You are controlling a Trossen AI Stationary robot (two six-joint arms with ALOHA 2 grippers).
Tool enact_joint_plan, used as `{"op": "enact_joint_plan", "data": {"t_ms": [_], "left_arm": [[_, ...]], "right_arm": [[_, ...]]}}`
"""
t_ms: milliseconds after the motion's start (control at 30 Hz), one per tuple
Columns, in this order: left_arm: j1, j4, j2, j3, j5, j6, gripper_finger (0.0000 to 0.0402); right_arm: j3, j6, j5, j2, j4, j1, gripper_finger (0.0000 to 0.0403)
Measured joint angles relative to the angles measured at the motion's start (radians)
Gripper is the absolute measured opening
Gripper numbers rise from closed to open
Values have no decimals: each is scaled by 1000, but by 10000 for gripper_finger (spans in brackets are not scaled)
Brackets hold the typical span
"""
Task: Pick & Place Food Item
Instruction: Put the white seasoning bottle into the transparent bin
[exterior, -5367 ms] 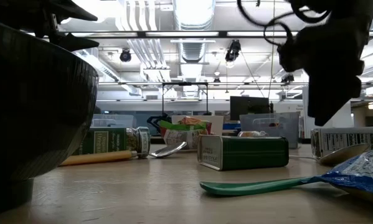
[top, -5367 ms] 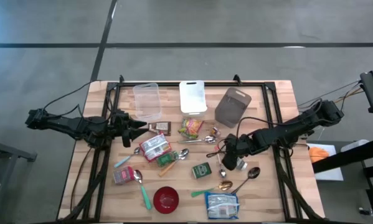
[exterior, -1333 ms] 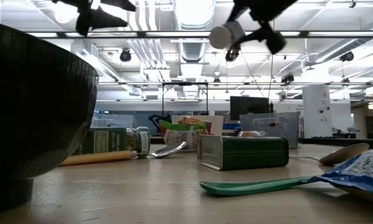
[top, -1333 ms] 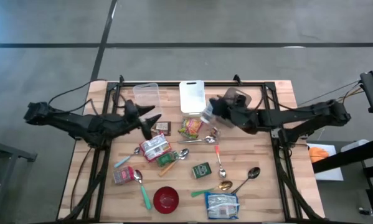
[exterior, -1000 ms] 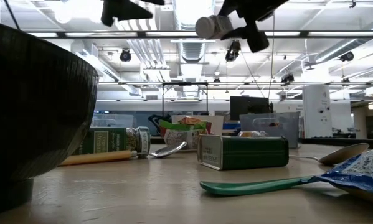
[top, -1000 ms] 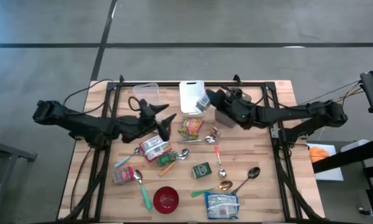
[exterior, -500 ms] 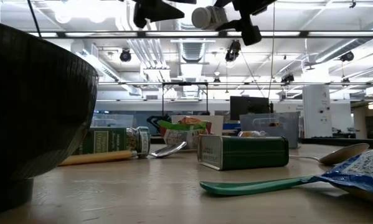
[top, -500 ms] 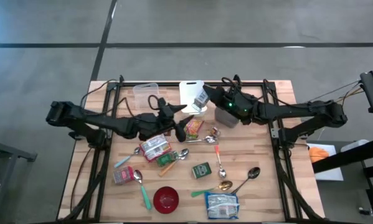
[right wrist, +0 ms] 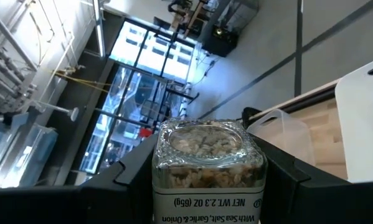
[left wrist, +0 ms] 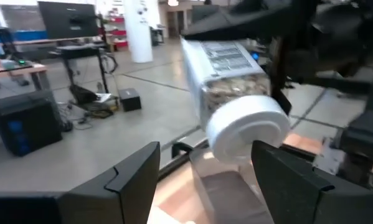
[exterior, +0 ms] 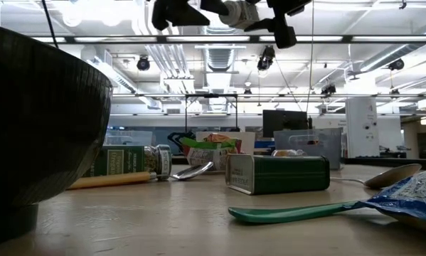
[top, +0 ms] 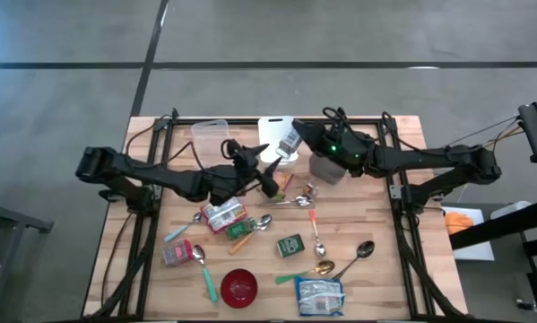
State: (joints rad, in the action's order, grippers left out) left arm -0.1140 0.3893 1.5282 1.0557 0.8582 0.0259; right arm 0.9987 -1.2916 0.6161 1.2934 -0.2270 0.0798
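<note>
Fingers (right wrist: pixel 136 177) of the right gripper (top: pixel 297 144) are clamped on a clear spice jar (top: pixel 290 144), one on each flat side; jar held in the air above the white cutting board (top: pixel 277 128) at the table's far middle, tipped on its side with the white cap toward the left arm. Right wrist view shows the jar's label and pale crumbly contents between the fingers.

Left gripper (top: pixel 270 175) is raised just near and left of the jar, fingers (left wrist: pixel 133 177) spread apart, holding nothing. In the left wrist view the jar's white cap (left wrist: pixel 247 127) sits in the gap between them; contact cannot be told.

Low view: both grippers high at the top edge, jar (exterior: pixel 237 12) between them, well off the table.

On the wooden table (top: pixel 402 135):
- clear container (top: pixel 210 142), far left of the board
- grey container (top: pixel 326 164), under the right arm
- snack packet (top: pixel 274 184), just near the board
- green tin (top: pixel 290 245), middle
- red bowl (top: pixel 239 286), near edge
- blue-and-white packet (top: pixel 320 296), near edge, right of the bowl
- several spoons scattered in the middle
</note>
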Motion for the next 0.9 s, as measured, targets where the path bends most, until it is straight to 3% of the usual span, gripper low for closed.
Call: {"op": "enact_joint_plan", "data": {"t_ms": [167, 333, 467, 900], "left_arm": [[13, 3, -5, 0, -8, 23, 254], [13, 8, -6, 0, -117, 42, 254], [13, 27, -13, 0, -123, 134, 254], [13, 22, -19, 0, -154, 131, 262]], "right_arm": [[10, 13, 9, 0, 0, 1, 187], [10, 11, -1, 0, 0, 1, 187], [11, 9, 0, -1, -2, 2, 187], [11, 12, -8, 0, -16, 2, 187]]}}
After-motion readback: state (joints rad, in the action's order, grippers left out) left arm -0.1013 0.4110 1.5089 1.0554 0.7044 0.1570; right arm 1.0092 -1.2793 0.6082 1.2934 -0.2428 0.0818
